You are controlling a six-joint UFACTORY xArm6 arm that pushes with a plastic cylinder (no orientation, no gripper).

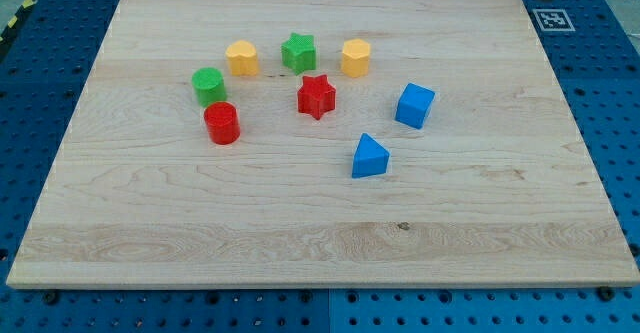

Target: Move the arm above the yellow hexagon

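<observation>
The yellow hexagon (355,58) stands upright on the worktop (300,233), flat face up, in the upper middle of the view. It sits at the right end of the top row of blocks, near the green star (298,52) on its left, apart from it. My tip shows only partly, at the top right edge.

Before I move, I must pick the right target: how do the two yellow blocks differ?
The yellow hexagon sits at the view's right of the green star; the other yellow block sits at its left, with a rounder, heart-like top. Both share colour and similar size. My tip isn't clearly visible.
</observation>
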